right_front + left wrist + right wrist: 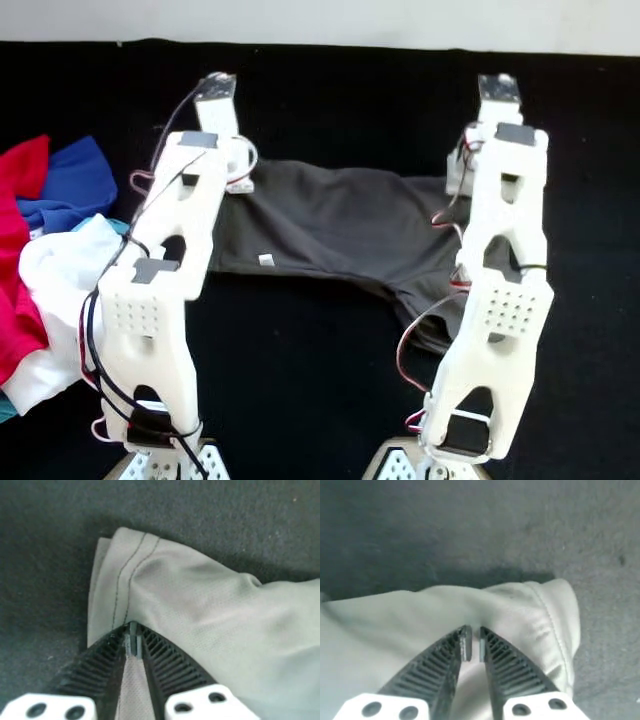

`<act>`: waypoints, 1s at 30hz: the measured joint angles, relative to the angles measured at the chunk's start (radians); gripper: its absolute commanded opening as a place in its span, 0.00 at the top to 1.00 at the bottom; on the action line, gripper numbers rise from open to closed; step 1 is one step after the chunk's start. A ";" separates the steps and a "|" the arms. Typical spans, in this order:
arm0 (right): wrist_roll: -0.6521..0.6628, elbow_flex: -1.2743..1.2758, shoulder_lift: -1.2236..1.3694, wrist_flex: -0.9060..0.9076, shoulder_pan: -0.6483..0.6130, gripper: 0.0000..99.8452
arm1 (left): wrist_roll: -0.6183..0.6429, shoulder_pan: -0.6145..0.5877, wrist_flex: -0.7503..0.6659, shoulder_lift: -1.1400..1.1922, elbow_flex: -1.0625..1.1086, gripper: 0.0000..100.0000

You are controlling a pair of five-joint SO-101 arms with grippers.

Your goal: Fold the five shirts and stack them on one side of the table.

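In the middle of the black desk [300,380] lies a gray shirt [340,220], spread out flat from one arm to the other. A small white tag [266,260] sits on its near edge, and any print on it is too small to read. On the left side of the desk is a pile of shirts [55,265], loose and not folded. In it there is a red one [18,210], a blue one [78,182] and a white one [62,275], and a bit of teal cloth [6,405] peeks out at the bottom. The pile is just beside the left arm [160,300] and apart from the gray shirt. Both arms stretch forward and bend down to the far edge of the gray shirt, the left arm at its left end and the right arm [500,300] at its right end. In the left wrist view the left jaws are squeezed tight on a corner of the gray shirt [225,630], right where two dark stitch lines [125,575] run along the hem. In the right wrist view the right jaws are over the gray shirt [395,625], with a thin gap between the tips and cloth showing in it. A rounded, folded-over edge [560,615] of the shirt sits just beside them on the desk.
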 measured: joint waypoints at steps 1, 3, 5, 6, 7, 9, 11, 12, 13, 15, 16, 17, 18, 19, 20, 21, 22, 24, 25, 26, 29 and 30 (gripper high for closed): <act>0.000 0.000 0.014 -0.008 0.017 0.96 | 0.000 -0.003 0.008 0.000 -0.002 0.99; 0.000 -0.002 0.026 -0.015 0.049 0.96 | 0.000 -0.006 0.018 0.000 -0.002 0.99; -0.002 -0.002 0.028 -0.017 0.075 0.96 | 0.000 -0.006 0.038 0.000 -0.008 0.99; -0.002 -0.002 0.028 -0.017 0.084 0.96 | 0.000 -0.008 0.057 0.002 -0.017 0.99; -0.002 -0.011 0.028 -0.017 0.092 0.96 | 0.000 -0.009 0.080 0.002 -0.026 0.99; -0.002 -0.038 0.029 -0.006 0.100 0.96 | 0.000 -0.018 0.120 0.003 -0.040 0.99; -0.002 -0.081 0.029 0.021 0.104 0.96 | 0.000 -0.028 0.149 0.003 -0.051 0.99; -0.002 -0.107 0.029 0.043 0.104 0.96 | 0.000 -0.035 0.160 0.003 -0.052 0.99; -0.002 -0.141 0.029 0.064 0.104 0.96 | 0.000 -0.038 0.170 0.005 -0.060 0.99; -0.002 -0.215 0.029 0.121 0.101 0.96 | 0.000 -0.049 0.215 0.006 -0.089 0.99; -0.002 -0.256 0.029 0.150 0.097 0.96 | 0.000 -0.055 0.249 0.006 -0.110 0.99; -0.002 -0.298 0.029 0.183 0.091 0.96 | 0.000 -0.060 0.285 0.006 -0.132 0.99; -0.002 -0.336 0.026 0.207 0.084 0.96 | -0.002 -0.060 0.328 -0.002 -0.155 0.99; -0.002 -0.371 0.026 0.233 0.080 0.96 | -0.002 -0.060 0.365 -0.014 -0.176 0.99; -0.002 -0.405 0.025 0.258 0.075 0.96 | -0.003 -0.061 0.400 -0.028 -0.198 0.99; -0.002 -0.430 0.025 0.284 0.072 0.96 | -0.003 -0.069 0.433 -0.044 -0.216 0.99; -0.002 -0.451 0.025 0.311 0.069 0.96 | -0.003 -0.072 0.470 -0.063 -0.230 0.99; -0.002 -0.483 0.025 0.367 0.064 0.96 | -0.003 -0.072 0.528 -0.100 -0.236 0.99; -0.002 -0.500 0.025 0.391 0.063 0.96 | -0.003 -0.071 0.557 -0.114 -0.236 0.99; -0.002 -0.512 0.025 0.413 0.061 0.96 | -0.003 -0.068 0.583 -0.126 -0.236 0.99; -0.002 -0.545 0.023 0.466 0.061 0.96 | -0.003 -0.044 0.652 -0.147 -0.236 0.99; -0.002 -0.554 0.021 0.476 0.061 0.96 | -0.005 -0.035 0.671 -0.150 -0.236 0.99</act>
